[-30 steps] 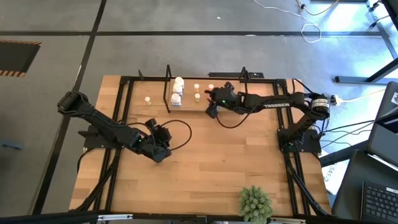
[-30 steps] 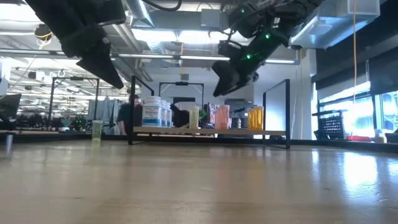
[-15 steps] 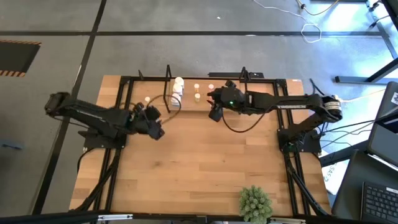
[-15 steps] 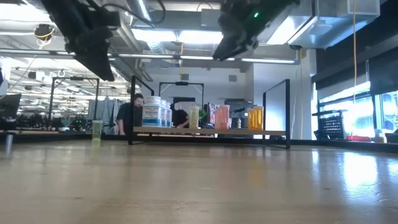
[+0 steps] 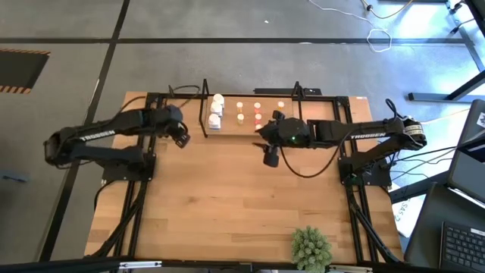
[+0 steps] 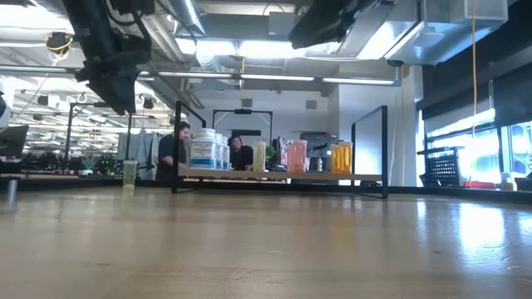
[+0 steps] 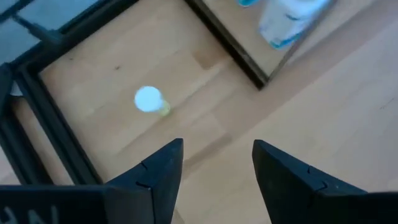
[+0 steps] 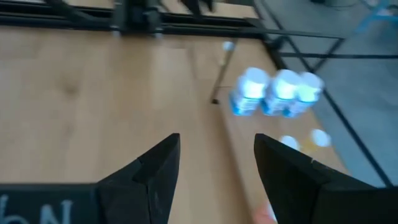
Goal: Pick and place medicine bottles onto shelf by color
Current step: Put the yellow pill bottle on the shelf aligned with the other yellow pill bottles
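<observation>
The shelf (image 5: pixel 250 125) stands at the table's far edge, its base on the tabletop. It carries three white blue-labelled bottles (image 5: pixel 217 110) at its left end and small pale, pink and orange bottles (image 6: pixel 293 155) to their right. One small yellowish bottle with a white cap (image 7: pixel 149 99) stands alone on the table left of the shelf. My left gripper (image 7: pixel 217 149) hovers open above the table near this bottle. My right gripper (image 8: pixel 217 143), also open, hangs in the air in front of the shelf (image 8: pixel 249 143).
A black frame (image 5: pixel 151 106) borders the tabletop, and a green plant (image 5: pixel 311 246) sits at the near edge. The middle of the wooden table (image 5: pixel 227 197) is bare. People (image 6: pixel 179 143) show in the room behind the shelf.
My left gripper has swung from the table's left middle toward the far edge and now hangs near the lone bottle left of the shelf. My right gripper has drawn back from the shelf toward the near edge and risen, uncovering the small bottles.
</observation>
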`<move>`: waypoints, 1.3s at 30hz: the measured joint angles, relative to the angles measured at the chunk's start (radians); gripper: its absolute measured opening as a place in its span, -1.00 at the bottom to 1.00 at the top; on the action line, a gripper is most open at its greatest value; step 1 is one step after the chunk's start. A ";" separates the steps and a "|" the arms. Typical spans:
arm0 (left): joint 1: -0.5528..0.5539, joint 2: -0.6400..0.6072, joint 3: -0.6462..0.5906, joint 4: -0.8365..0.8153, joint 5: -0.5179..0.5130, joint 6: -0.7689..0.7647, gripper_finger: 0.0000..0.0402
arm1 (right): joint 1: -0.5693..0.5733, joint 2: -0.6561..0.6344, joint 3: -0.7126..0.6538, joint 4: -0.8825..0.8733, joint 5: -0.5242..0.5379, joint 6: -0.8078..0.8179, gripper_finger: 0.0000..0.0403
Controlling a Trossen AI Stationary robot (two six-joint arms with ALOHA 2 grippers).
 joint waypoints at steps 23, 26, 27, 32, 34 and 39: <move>0.478 0.321 0.000 0.152 0.196 0.332 -0.06 | 0.052 0.000 0.000 0.008 -0.027 0.027 0.03; 0.478 0.348 0.000 0.163 0.197 0.333 -0.06 | 0.052 0.000 0.000 0.008 -0.027 0.027 0.03; 0.478 0.356 0.000 0.167 0.196 0.333 -0.06 | 0.052 0.000 0.000 0.008 -0.027 0.027 0.03; 0.478 0.385 0.000 0.193 0.196 0.342 -0.06 | 0.052 0.000 -0.001 0.008 -0.027 0.027 0.03; 0.478 0.398 0.000 0.202 0.196 0.355 -0.06 | 0.052 0.000 -0.001 0.008 -0.027 0.027 0.03; 0.478 0.451 0.000 0.221 0.185 0.359 -0.06 | 0.052 0.000 -0.001 0.007 -0.027 0.027 0.03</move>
